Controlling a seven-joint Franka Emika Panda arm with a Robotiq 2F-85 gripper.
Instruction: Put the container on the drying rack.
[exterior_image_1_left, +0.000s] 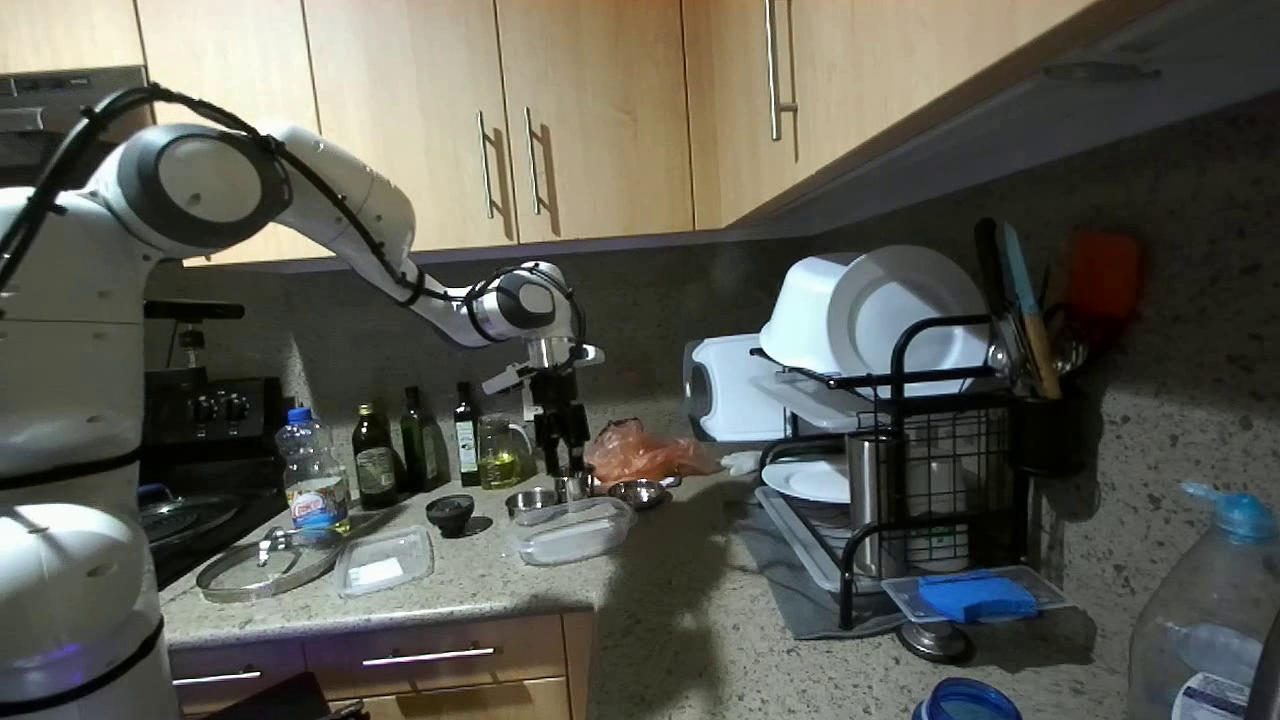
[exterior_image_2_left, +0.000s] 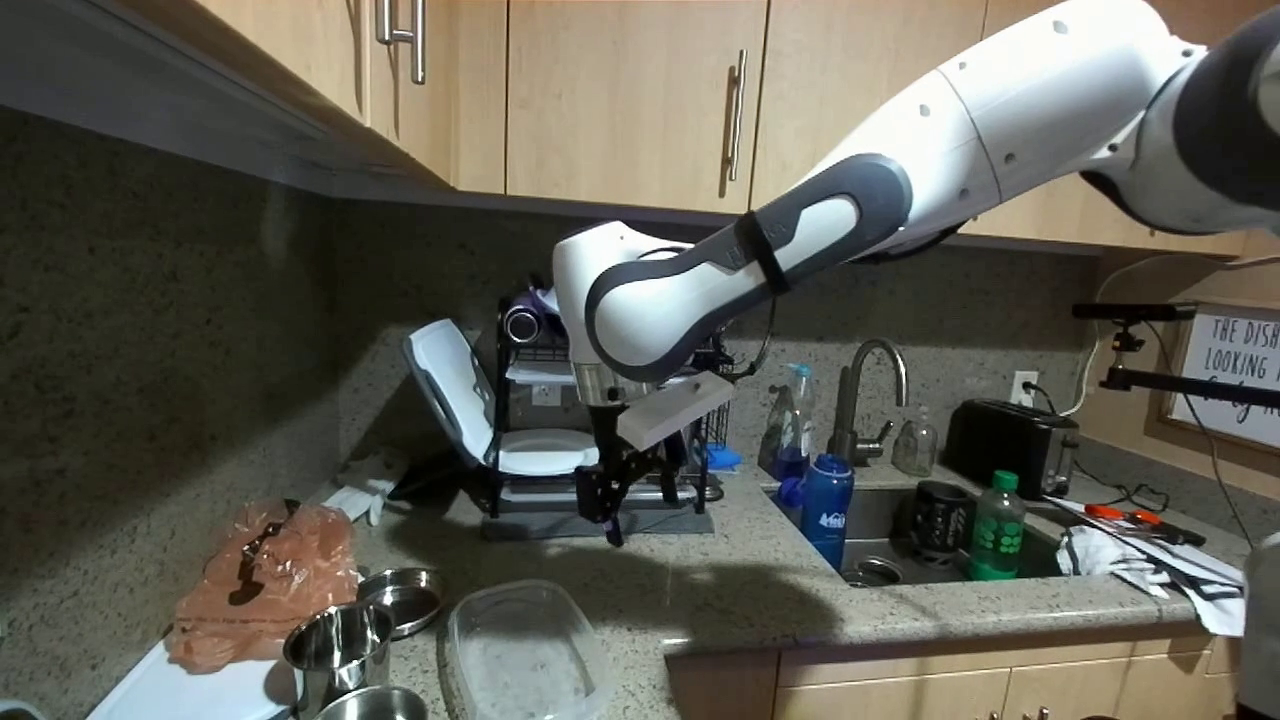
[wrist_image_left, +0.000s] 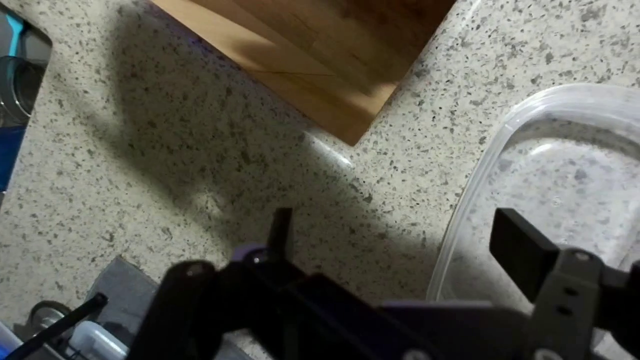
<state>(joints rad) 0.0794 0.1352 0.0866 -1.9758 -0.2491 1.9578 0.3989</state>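
Note:
The clear plastic container (exterior_image_1_left: 575, 532) sits open side up on the counter. It also shows in an exterior view (exterior_image_2_left: 525, 650) and at the right of the wrist view (wrist_image_left: 475, 185). The black drying rack (exterior_image_1_left: 897, 380) holds white dishes and stands over a grey tray. It is partly behind the arm in an exterior view (exterior_image_2_left: 502, 400), and only a corner shows in the wrist view (wrist_image_left: 65, 325). My gripper (wrist_image_left: 392, 220) is open and empty above the counter. In the wrist view, one finger overlaps the container and the other lies outside its rim. It also shows in both exterior views (exterior_image_1_left: 566, 470) (exterior_image_2_left: 605, 515).
Metal cups (exterior_image_2_left: 340, 650) and an orange plastic bag (exterior_image_2_left: 275, 575) lie beside the container. A flat clear lid (exterior_image_1_left: 385, 562), a glass lid (exterior_image_1_left: 270, 565) and a small black bowl (exterior_image_1_left: 450, 513) lie nearby. Several bottles (exterior_image_1_left: 375, 460) stand behind. A blue bottle (exterior_image_2_left: 828, 510) stands by the sink (exterior_image_2_left: 900, 510).

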